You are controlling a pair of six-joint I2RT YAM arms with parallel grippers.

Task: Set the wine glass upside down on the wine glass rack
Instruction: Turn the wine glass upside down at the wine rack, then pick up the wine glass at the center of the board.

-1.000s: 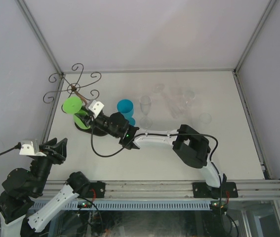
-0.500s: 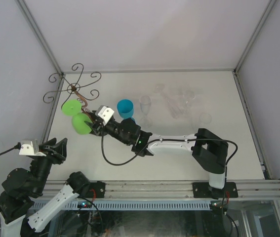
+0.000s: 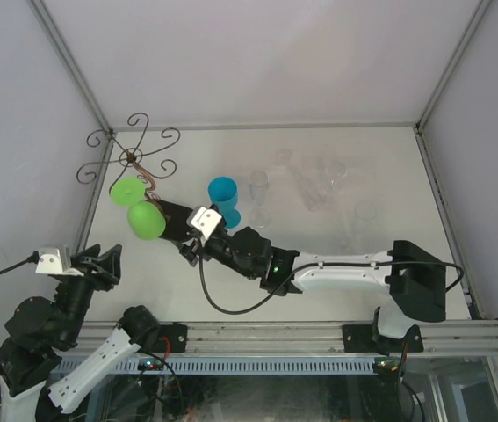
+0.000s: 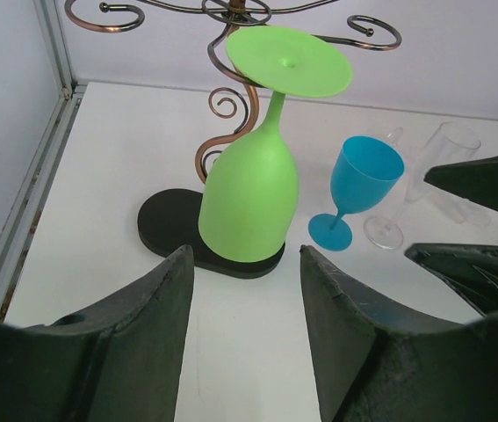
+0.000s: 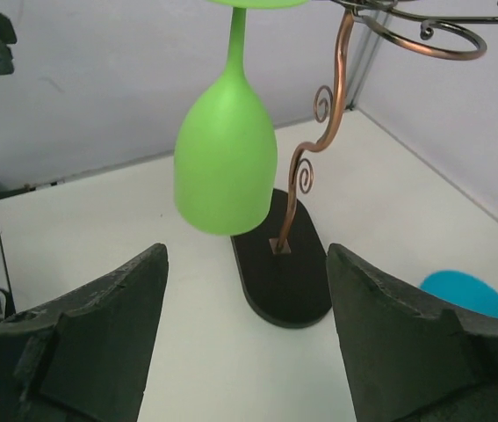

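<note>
The green wine glass [image 3: 146,221] hangs upside down, its foot caught in a scroll arm of the wine glass rack [image 3: 132,156]. Nothing grips it. In the right wrist view the glass's bowl [image 5: 224,167] hangs beside the coppery stem [image 5: 306,171], above the black oval base [image 5: 288,281]. My right gripper [image 5: 247,259] stands open and empty, a short way back from the glass [image 3: 181,242]. My left gripper [image 4: 242,264] is open and empty at the near left [image 3: 108,264], looking at the glass [image 4: 249,198] from a distance.
A blue plastic wine glass [image 3: 223,193] stands upright just right of the rack [image 4: 367,176]. Several clear glasses [image 3: 314,180] stand and lie at the middle back. The enclosure's walls and frame posts run close behind and left of the rack.
My right gripper has opened, let go of the green glass and drawn back toward the near right. The glass stays hanging on the rack. The left arm has barely moved.
</note>
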